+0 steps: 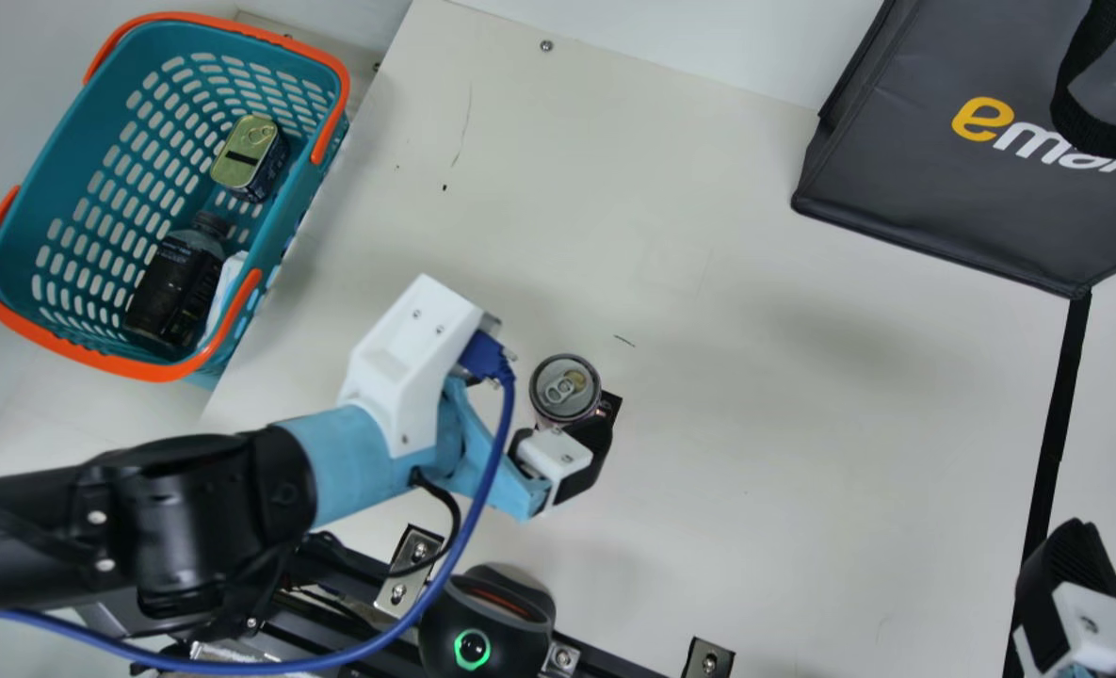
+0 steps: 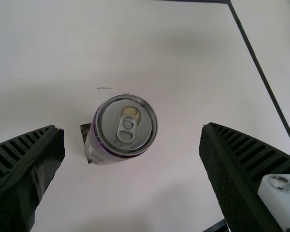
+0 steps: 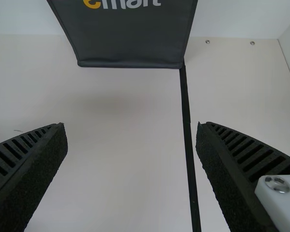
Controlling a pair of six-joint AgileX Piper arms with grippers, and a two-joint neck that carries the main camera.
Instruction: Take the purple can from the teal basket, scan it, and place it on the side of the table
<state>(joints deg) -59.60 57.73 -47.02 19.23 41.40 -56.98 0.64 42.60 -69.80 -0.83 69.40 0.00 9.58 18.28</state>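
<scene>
Left pincer (image 1: 558, 459) spread wide at the purple can (image 1: 565, 386)

From where I stand, the left pincer's two black fingers are apart, and its wrist view puts the can upright on the table (image 1: 755, 471), between them in the picture but with a gap at either side, so it isn't clamped. A small dark patch (image 2: 85, 136) peeks out beside the can's base; it looks flat, though too little shows for me to be sure.

The right pincer (image 1: 1071, 589) is at the main view's lower right corner, its fingers also apart, with bare tabletop and a black strip (image 1: 1057, 405) beneath.

The teal basket (image 1: 58, 188) holds a tin (image 1: 247, 155), a dark bottle (image 1: 176, 287) and something white (image 1: 226, 292) along the bottle's side. A dark bag (image 1: 934, 179) stands at the far right, and a black scanner (image 1: 487, 626) glows green at the near edge.
</scene>
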